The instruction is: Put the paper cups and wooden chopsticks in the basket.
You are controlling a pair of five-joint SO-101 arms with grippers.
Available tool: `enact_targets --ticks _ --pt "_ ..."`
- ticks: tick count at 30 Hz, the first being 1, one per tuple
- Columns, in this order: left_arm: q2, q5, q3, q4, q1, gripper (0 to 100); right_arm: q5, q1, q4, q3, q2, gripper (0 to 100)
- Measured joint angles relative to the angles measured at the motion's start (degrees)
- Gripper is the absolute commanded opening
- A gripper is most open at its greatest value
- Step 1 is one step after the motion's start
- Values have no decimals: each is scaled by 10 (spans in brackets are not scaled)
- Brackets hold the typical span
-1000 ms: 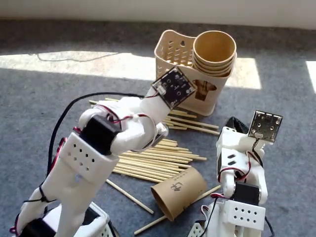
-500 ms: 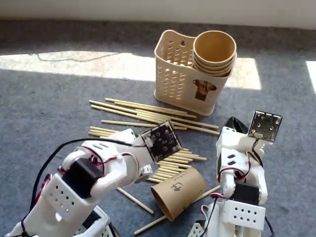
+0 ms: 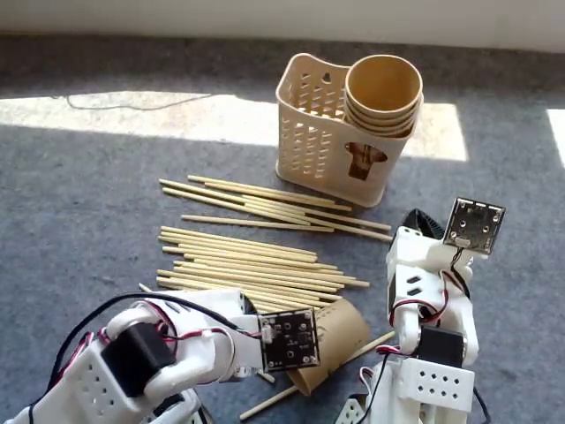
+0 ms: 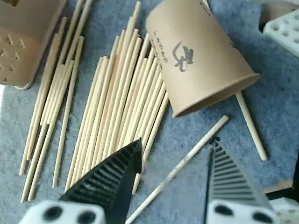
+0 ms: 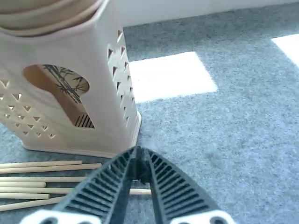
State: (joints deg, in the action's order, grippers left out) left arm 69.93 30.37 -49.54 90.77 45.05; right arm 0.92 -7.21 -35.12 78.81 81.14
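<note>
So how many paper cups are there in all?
5, roughly: one cup lies on its side on the carpet beside the chopsticks; a stack of about four sits in the basket and may hide more.

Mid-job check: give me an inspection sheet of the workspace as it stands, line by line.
Surface: grey carpet, one sunlit strip.
Job's things: basket upright with stacked cups inside; loose cup on its side on the carpet; chopsticks lying on the carpet outside the basket.
Clutter: nothing seen.
Grippers: left gripper open, low over a single chopstick beside the loose cup; right gripper shut, empty, facing the basket.
Cables: black cable looping off the left arm; thin cord on the far carpet.
Surroundings: pale wall along the far edge.
</note>
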Motion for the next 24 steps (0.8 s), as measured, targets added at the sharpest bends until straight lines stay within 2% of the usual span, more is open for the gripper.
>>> enact_targets --ticks 6,15,22,24 --pt "9 25 -79 -34 34 227 0 0 0 0 0 9" --pt "4 25 -208 -207 38 227 0 0 0 0 0 9" --pt "3 -40 -246 -301 40 223 0 0 0 0 0 9" --pt "3 -45 -252 -316 40 190 0 0 0 0 0 9"
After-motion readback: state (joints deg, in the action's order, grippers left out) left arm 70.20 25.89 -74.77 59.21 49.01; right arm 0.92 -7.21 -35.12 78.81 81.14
